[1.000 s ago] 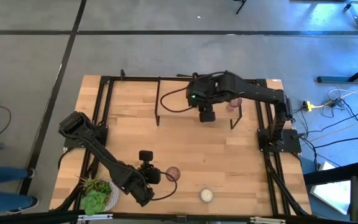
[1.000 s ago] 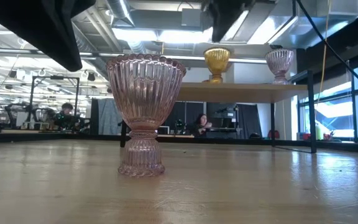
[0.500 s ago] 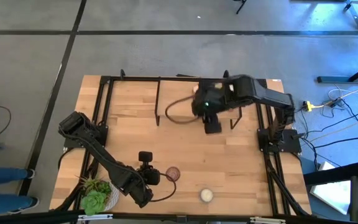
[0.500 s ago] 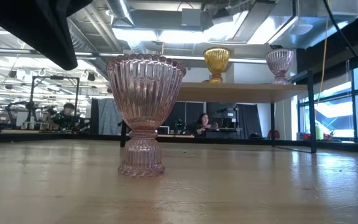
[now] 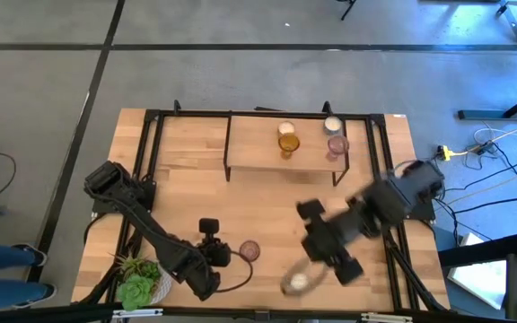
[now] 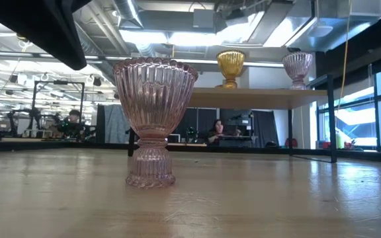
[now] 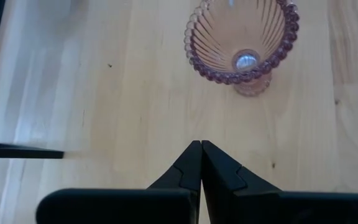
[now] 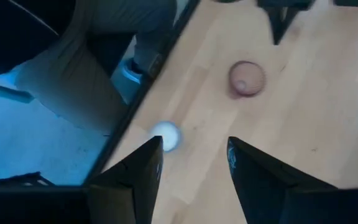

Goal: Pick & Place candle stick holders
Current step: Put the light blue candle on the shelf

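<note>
A pinkish-purple ribbed glass holder (image 5: 250,250) stands upright on its foot on the table; it also shows in the low view (image 6: 154,119) and the left wrist view (image 7: 241,40). A whitish holder (image 5: 296,283) stands near the table's near edge. My left gripper (image 7: 201,146) is shut and empty, just left of the pink holder and pointing at it. My right gripper (image 8: 194,149) is open and empty above the table, right of the whitish holder (image 8: 165,134). An amber (image 5: 287,141), a pink (image 5: 337,144) and a whitish holder (image 5: 332,126) stand on the raised shelf (image 5: 258,157).
A leafy green plant in a white pot (image 5: 137,283) stands at the near left corner beside my left arm. A black frame (image 5: 151,161) runs round the table. A person's legs (image 8: 104,56) show beyond the near edge. Bare wood (image 5: 267,202) lies between shelf and holders.
My right gripper has left the shelf at the far side and swung quickly toward the near edge, coming to hang over the table right of the whitish holder. The holders on the shelf, hidden under the arm before, now show.
</note>
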`<action>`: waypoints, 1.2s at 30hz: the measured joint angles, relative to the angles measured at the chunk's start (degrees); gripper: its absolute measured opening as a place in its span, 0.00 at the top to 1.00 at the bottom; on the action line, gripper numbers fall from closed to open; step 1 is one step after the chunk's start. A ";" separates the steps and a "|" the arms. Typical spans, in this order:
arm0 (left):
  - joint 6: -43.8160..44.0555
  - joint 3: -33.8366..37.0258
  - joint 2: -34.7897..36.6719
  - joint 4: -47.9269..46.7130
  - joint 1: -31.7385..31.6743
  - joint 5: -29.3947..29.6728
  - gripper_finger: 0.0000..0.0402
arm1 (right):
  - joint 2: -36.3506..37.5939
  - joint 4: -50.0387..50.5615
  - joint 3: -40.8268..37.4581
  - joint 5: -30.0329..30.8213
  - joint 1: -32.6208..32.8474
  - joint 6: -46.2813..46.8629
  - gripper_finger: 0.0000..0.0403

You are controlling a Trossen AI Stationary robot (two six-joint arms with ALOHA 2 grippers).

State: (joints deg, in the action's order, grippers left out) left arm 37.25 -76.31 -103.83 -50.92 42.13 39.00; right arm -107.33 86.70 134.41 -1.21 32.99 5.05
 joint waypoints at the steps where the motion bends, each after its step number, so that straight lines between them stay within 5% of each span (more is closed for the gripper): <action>1: 0.12 0.00 0.00 0.01 0.24 0.08 0.99 | 0.00 -0.01 0.00 1.15 2.00 1.73 0.54; 9: 0.60 0.00 0.02 0.11 2.02 3.09 0.99 | 0.01 1.31 -4.24 19.73 16.88 18.87 0.54; 17: 1.18 0.00 0.02 0.59 2.14 5.42 0.99 | -0.04 -4.53 -25.91 38.83 26.08 35.15 0.54; 26: -1.88 -0.23 1.79 2.19 1.02 5.46 1.00 | 0.20 -34.31 -45.98 39.73 24.12 31.16 0.54; 36: -8.24 -0.28 3.84 7.36 -1.41 5.97 0.99 | 3.01 -46.19 -55.80 42.88 24.77 25.80 0.54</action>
State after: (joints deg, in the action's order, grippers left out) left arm 29.02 -76.60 -99.99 -43.55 40.72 44.97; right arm -104.32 40.51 78.61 41.67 57.76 30.86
